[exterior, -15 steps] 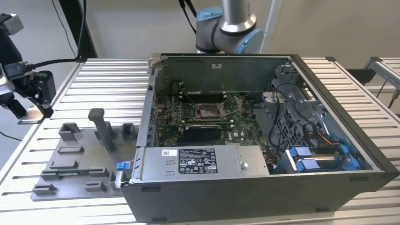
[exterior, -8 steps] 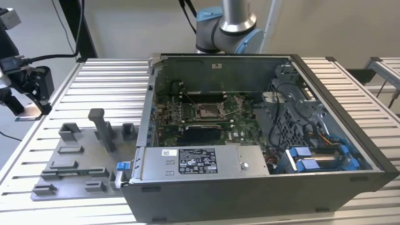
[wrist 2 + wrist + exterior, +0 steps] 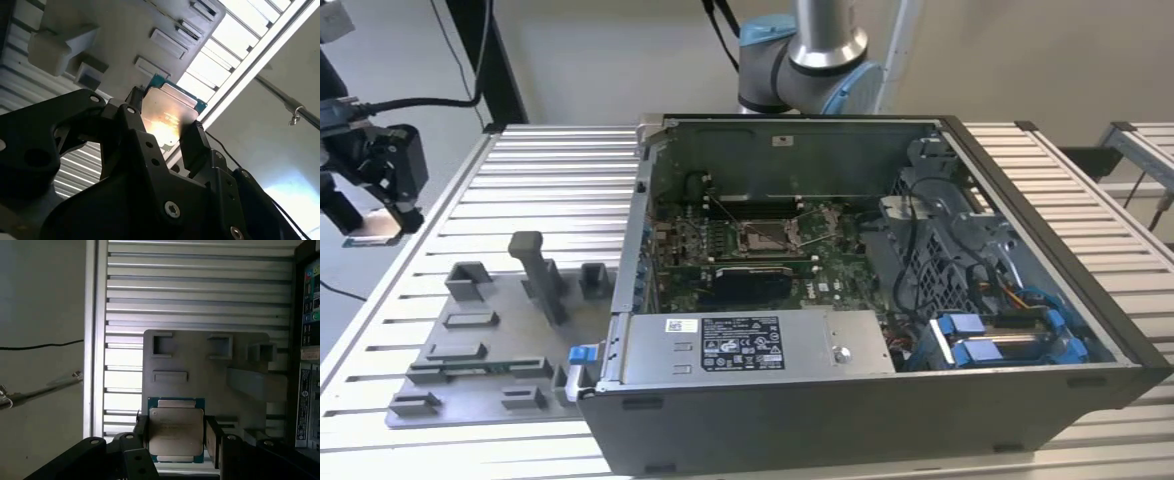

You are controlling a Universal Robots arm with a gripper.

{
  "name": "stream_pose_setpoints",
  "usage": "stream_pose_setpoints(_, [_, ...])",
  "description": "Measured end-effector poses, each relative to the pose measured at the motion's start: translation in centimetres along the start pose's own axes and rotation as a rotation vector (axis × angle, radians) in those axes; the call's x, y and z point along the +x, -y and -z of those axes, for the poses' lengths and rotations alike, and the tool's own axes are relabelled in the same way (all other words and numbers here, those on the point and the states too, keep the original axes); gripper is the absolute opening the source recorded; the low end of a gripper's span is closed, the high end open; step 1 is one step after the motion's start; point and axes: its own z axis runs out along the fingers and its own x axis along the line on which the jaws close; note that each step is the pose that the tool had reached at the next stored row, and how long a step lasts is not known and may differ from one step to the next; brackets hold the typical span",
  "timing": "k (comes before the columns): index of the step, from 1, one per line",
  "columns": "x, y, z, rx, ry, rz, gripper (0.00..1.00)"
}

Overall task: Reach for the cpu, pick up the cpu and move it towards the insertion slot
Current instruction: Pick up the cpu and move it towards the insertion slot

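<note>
The cpu, a thin square chip with a silvery top and a green rim, sits between the black fingers of my gripper, which is shut on its two sides. In the second wrist view the cpu catches a bright glare in the gripper. In the exterior view the gripper hangs at the far left, past the table's edge, with the tan cpu at its tip. The insertion slot, a silver-framed socket, lies on the green board inside the open case, well off to the exterior view's right.
A grey fixture plate with raised blocks and a tall post lies on the slatted table between the gripper and the open computer case. A power supply fills the case's front. The arm's base stands behind the case.
</note>
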Motion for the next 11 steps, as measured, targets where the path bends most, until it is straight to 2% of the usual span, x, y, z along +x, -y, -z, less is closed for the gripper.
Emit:
stream_pose_setpoints(5, [-0.01, -0.06, 1.31, -0.0008, 0.0038, 0.000, 0.00])
stream_pose_setpoints(11, [-0.02, -0.19, 3.26, -0.0007, 0.0040, 0.000, 0.00])
